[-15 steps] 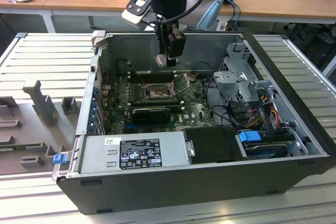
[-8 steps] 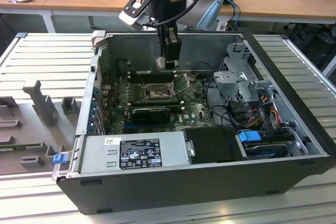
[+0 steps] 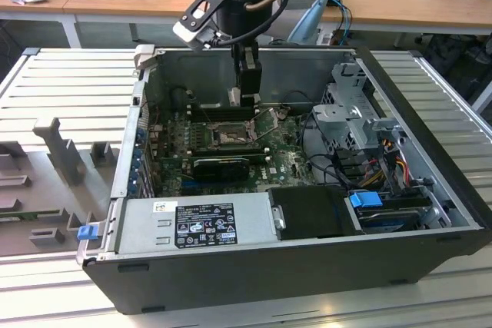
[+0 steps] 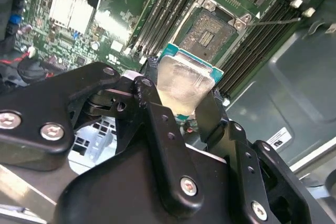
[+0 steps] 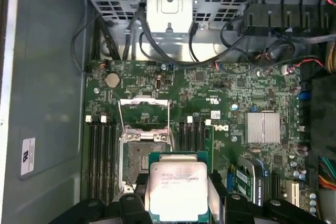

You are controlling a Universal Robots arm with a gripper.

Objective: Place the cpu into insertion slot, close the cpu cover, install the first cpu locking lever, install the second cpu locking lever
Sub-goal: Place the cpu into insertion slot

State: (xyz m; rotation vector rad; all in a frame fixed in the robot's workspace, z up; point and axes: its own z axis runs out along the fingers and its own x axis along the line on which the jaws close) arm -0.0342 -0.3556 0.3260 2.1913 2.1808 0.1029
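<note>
- Gripper (image 4: 179, 98) clamped on cpu (image 5: 177, 190), held over board (image 5: 236, 93) just beside slot (image 5: 143, 157), not in it; cover (image 5: 144, 113) flipped open
- risk: cpu going down skewed or off-centre, likely damaging slot
- cpu metal face away from board; square, no long axis; edges roughly square to slot

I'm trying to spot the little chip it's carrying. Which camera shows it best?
The first wrist view: the cpu shows its silvery face squarely, held in the gripper. The second wrist view shows it slanted, partly behind the gripper; the exterior view, a pale sliver.
</note>
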